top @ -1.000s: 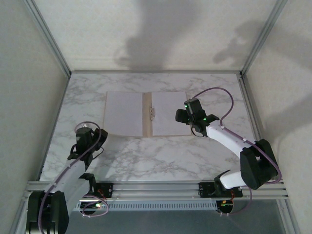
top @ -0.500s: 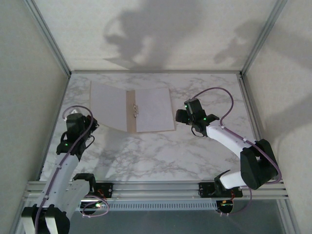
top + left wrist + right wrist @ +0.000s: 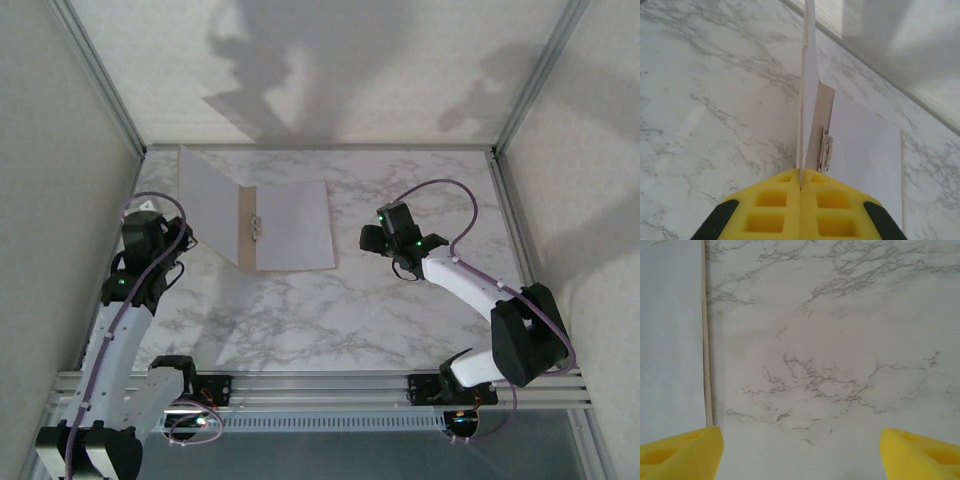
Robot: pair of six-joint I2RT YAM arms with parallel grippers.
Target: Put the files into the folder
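The left arm (image 3: 118, 320) extends from its base at the near left corner along the left edge of the worktop (image 3: 330, 320), wrist turned inward toward the folder (image 3: 246, 255). The left gripper (image 3: 800, 181) is clenched: its yellow fingers (image 3: 772, 200) meet on the near edge of the folder's left cover (image 3: 208, 200), which stands raised off the worktop and appears edge-on in the left wrist view. A first sheet (image 3: 811, 75) lies against the inner face of this cover. The folder's right half lies flat, covered by a second sheet (image 3: 295, 225). A metal clip (image 3: 253, 222) sits on the tan spine between the halves. The folder occupies the far left part of the worktop, and the far corner of the raised cover stands close to the far left corner, near the rear wall (image 3: 330, 70). The right arm (image 3: 470, 285) rises from its base at the near right corner, bends at the elbow near the right edge, and reaches toward the centre. The right gripper (image 3: 800, 452) is released, its fingers set wide apart above marble just to the right of the folder's right edge (image 3: 705, 340). A strip of open worktop separates that edge from the gripper. The near half of the worktop and the far right corner offer open room for movement.
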